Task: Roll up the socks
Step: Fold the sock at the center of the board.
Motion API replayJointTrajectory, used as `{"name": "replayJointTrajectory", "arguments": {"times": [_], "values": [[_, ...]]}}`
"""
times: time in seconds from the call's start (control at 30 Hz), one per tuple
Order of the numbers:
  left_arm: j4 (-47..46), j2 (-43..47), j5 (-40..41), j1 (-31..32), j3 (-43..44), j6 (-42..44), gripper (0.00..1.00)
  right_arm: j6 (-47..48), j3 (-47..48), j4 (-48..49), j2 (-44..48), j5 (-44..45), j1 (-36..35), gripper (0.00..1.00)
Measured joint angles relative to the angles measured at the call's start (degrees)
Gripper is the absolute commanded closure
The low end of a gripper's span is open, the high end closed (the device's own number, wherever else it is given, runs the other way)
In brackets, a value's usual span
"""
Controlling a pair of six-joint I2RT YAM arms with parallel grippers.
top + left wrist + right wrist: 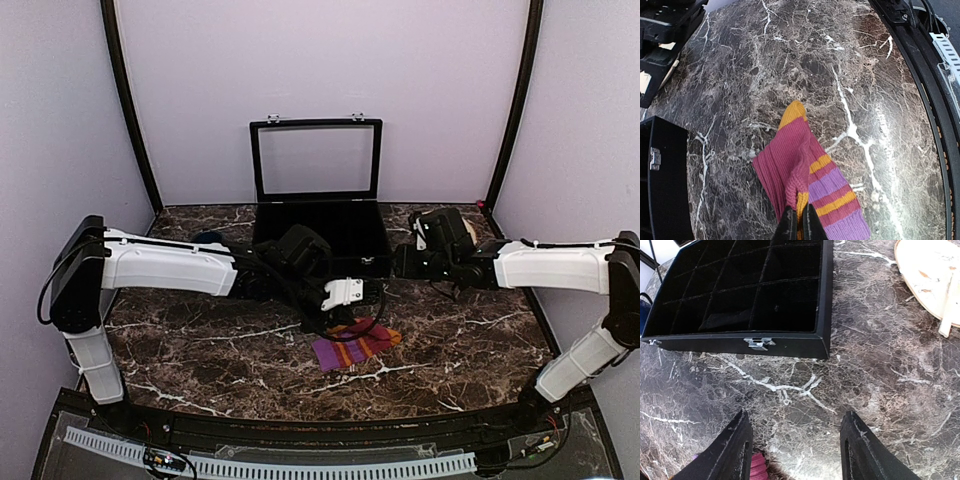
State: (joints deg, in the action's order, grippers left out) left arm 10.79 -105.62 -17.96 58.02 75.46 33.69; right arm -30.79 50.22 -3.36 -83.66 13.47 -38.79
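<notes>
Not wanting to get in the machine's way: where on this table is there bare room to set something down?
Bare marble table lies front left, between the left arm and the near edge, and front right, between the sock and the right arm. It is crowded mid-table before the black case, where the left gripper pinches the sock.

A robot test booth in a lab, not a home or shop. Pale lilac panels (60, 120) close it in on three sides, with black struts (128, 110) running up the corners. The left arm (165, 265) and right arm (550, 268) (white shells, black joints) stand at the near edge of a dark marble-patterned tabletop (200, 350). Between the left claw (799, 222) and the arms' bases, slotted white cable trunking (300, 465) lines that edge. Just beyond the left claw sits a black compartmented case (740, 295), its windowed lid (315, 123) upright before the back panel.
</notes>
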Motion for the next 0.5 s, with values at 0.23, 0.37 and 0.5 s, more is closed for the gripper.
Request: {"name": "replayJointTrajectory", "arguments": {"times": [0.23,0.37,0.5], "values": [[-4.72,5.62,1.44,0.0,-6.21,-1.16,0.97,-0.17,0.0,-0.13,0.0,-0.11,-1.42,0.44],[-6.03,7.3,1.7,0.0,-7.74,-1.81,0.93,-0.39,0.02,-0.2,0.0,-0.09,-2.38,0.44],[-6.47,7.3,1.77,0.0,-8.92,-2.73,0.9,-0.85,0.02,-0.52,0.0,-0.02,-3.17,0.44]]}}
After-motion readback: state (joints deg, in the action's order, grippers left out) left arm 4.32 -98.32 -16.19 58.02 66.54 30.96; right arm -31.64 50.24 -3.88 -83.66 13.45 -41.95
